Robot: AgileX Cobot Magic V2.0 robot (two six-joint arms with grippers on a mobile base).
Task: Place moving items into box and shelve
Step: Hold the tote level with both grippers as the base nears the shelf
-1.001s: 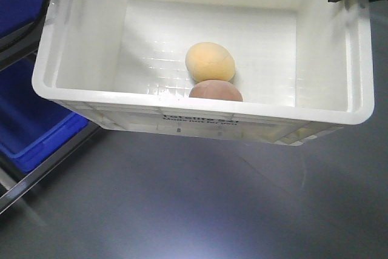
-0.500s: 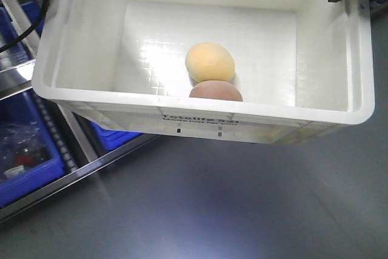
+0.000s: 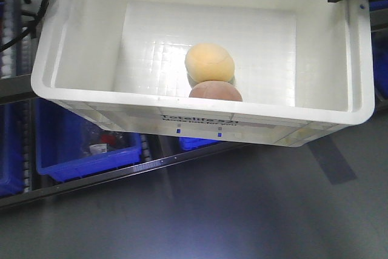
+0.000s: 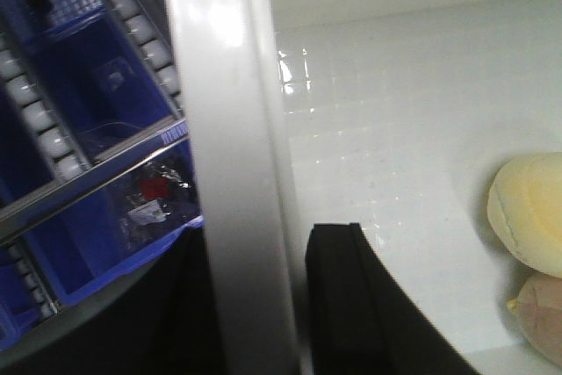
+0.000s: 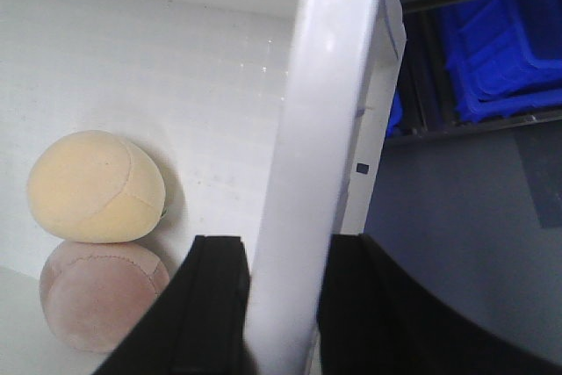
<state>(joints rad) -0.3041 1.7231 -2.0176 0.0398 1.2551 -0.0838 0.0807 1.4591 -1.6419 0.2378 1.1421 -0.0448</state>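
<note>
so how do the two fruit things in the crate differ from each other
Colour: the pale yellow fruit is yellow-orange, while the reddish-pink fruit is dull pink. Place: the reddish-pink fruit lies nearer the printed front wall of the white crate, and the rim hides its lower part in the front view. The pale yellow fruit lies behind it, fully in view. Shared: both are rounded, seamed and about the same size, and they touch.

text log | box (image 3: 79, 47), outer front wall | black print (image 3: 193, 117): I read "Totelife", then digits that look like 521 (faint, seen at a slant) | smaller line just beneath: too blurred for me to read | below that: two small blue square marks (image 3: 178, 130), no lettering on them
</note>
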